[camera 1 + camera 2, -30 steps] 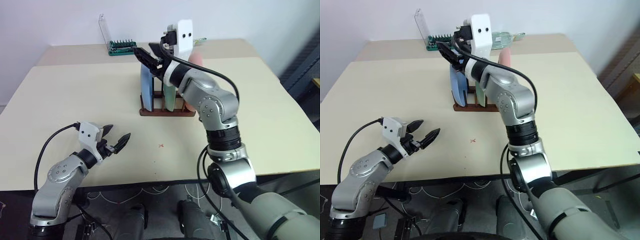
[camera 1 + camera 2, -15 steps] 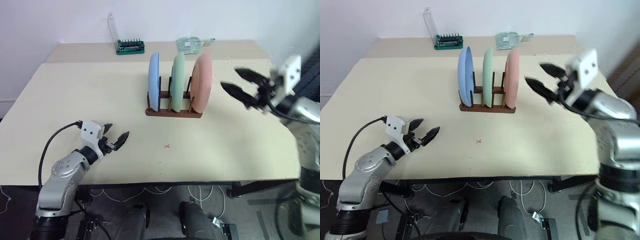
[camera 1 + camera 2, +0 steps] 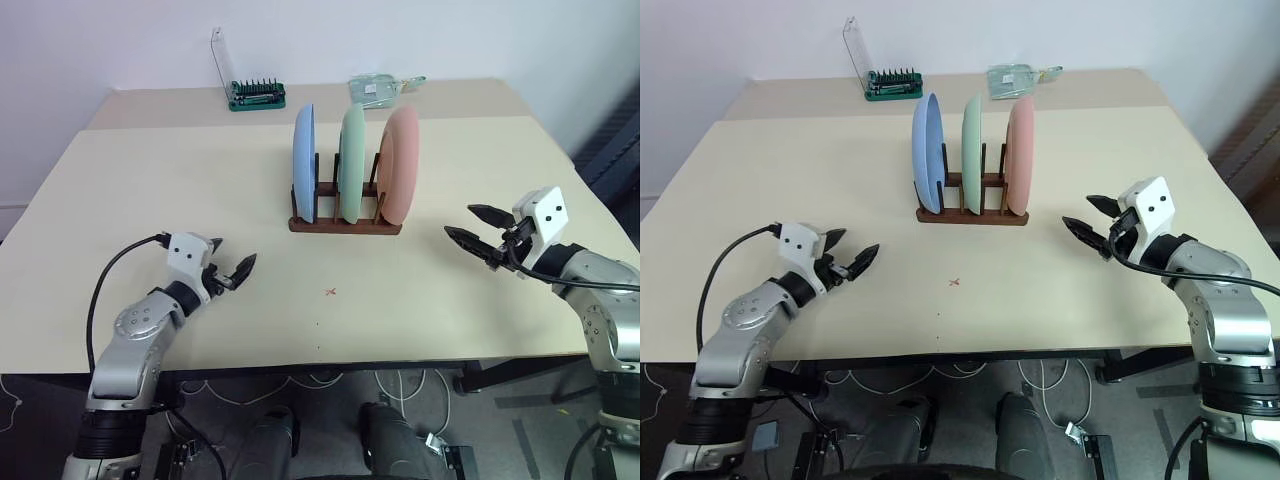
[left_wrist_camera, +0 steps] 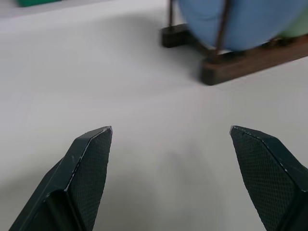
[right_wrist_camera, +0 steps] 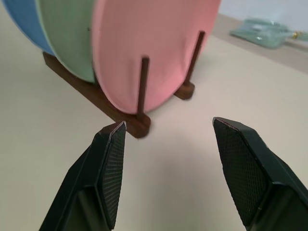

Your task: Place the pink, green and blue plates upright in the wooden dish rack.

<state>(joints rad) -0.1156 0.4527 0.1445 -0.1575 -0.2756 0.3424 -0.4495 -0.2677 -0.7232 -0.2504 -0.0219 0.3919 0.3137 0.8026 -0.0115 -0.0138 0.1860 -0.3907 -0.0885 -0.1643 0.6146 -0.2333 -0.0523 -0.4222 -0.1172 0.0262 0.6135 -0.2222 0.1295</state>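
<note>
The blue plate, the green plate and the pink plate stand upright side by side in the dark wooden dish rack at the middle of the table. My left gripper hovers low over the near left of the table, open and empty, pointing toward the rack. Off to the right of the rack, my right gripper is open with nothing in it and points at the pink plate. The blue plate and a rack rail lie ahead of the left fingers.
A green tool holder with a clear upright panel sits at the back of the table. Near it lies a clear plastic packet. A small red cross mark is on the tabletop in front of the rack.
My right arm has swung from over the rack out to the right and down, leaving all three plates standing in the rack. The left gripper has edged forward. The camera view shifted.
</note>
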